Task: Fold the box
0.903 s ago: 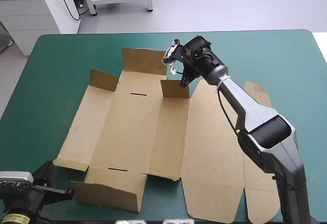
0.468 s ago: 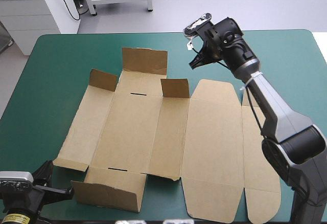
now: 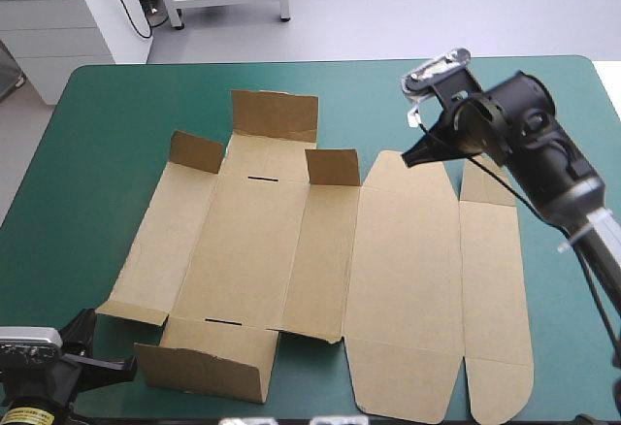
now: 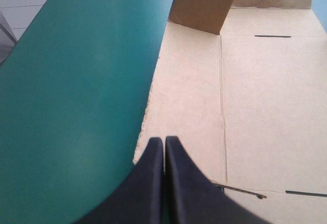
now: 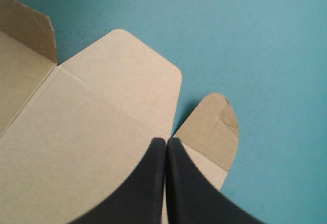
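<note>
We see the right pincer (image 3: pixel 409 156) has swung right, away from the small raised flap (image 3: pixel 333 167), and now hangs over the lid's rounded far flap (image 3: pixel 403 178) — fingers pressed together, empty. The left pincer (image 4: pixel 164 140) is likewise pinched tight and empty, at the near-left corner of the box (image 3: pixel 281 250). The box lies mostly flat mid-worktop (image 3: pixel 116 114), a few flaps up — folding barely begun, we judge.

The whole teal-green cover (image 3: pixel 107 153) is seen from above and behind, looking forward and down, while the box (image 3: pixel 398 250), shared by all views, is viewed closely along the left gripper (image 4: pixel 164 150) from its near left corner and, from higher, down the right gripper (image 5: pixel 166 144) onto its far right end.
</note>
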Available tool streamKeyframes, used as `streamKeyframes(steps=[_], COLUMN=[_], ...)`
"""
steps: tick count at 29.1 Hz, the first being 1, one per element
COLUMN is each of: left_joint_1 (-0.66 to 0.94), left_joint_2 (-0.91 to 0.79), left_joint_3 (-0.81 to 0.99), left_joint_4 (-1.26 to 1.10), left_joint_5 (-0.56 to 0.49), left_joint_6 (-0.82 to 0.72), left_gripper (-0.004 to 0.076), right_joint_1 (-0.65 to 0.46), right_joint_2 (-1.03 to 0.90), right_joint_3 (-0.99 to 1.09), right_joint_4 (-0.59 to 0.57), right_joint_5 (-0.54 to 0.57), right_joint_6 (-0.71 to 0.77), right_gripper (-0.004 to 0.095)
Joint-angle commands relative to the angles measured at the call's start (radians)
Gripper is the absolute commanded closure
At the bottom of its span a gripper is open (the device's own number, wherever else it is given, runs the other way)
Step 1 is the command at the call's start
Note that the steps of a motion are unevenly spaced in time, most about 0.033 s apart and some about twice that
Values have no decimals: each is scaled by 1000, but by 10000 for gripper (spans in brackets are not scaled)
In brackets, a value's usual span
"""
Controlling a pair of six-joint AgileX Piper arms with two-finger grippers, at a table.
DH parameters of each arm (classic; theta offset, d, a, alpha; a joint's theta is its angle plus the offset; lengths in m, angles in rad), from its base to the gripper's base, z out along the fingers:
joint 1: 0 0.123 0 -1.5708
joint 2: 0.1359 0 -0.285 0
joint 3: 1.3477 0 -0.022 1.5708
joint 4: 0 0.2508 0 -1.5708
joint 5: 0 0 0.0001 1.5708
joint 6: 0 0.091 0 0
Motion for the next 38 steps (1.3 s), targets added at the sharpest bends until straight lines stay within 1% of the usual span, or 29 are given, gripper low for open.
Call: streamKeyframes(steps=[1,5,8,13,17,19,21,24,29,33,36,37,38], left_joint_1=[-6,-6,-6,-6,-6,-6,-6,-6,-6,-4,35,56,118], left_joint_2=[16,64,125,239,357,428,494,572,731,848,947,972,1029], left_joint_3=[-69,-140,-190,-253,-291,-310,-321,-325,-360,-406,-454,-469,-508], left_joint_4=[49,135,152,160,170,166,159,161,176,160,151,122,0], left_joint_5=[-49,-40,-40,-14,14,56,74,25,53,59,95,97,112], left_joint_6=[-9,-47,-47,-47,-47,-41,-23,-20,0,71,104,116,194], left_gripper=[731,731,731,731,731,731,730,713,706,706,706,706,706], right_joint_1=[-5,-5,-5,-5,-5,-5,-5,-5,-5,-5,-5,-5,-5], right_joint_2=[-159,-323,-426,-577,-667,-701,-723,-743,-749,-749,-749,-749,-749], right_joint_3=[163,393,551,751,875,913,935,953,953,953,953,953,954], right_joint_4=[22,83,87,83,80,75,65,61,61,61,61,61,61], right_joint_5=[-155,-261,-319,-390,-415,-418,-418,-418,-415,-413,-412,-412,-411], right_joint_6=[61,86,139,208,218,228,230,230,230,230,230,230,228], right_gripper=[923,924,924,924,924,924,924,924,924,924,924,924,924])
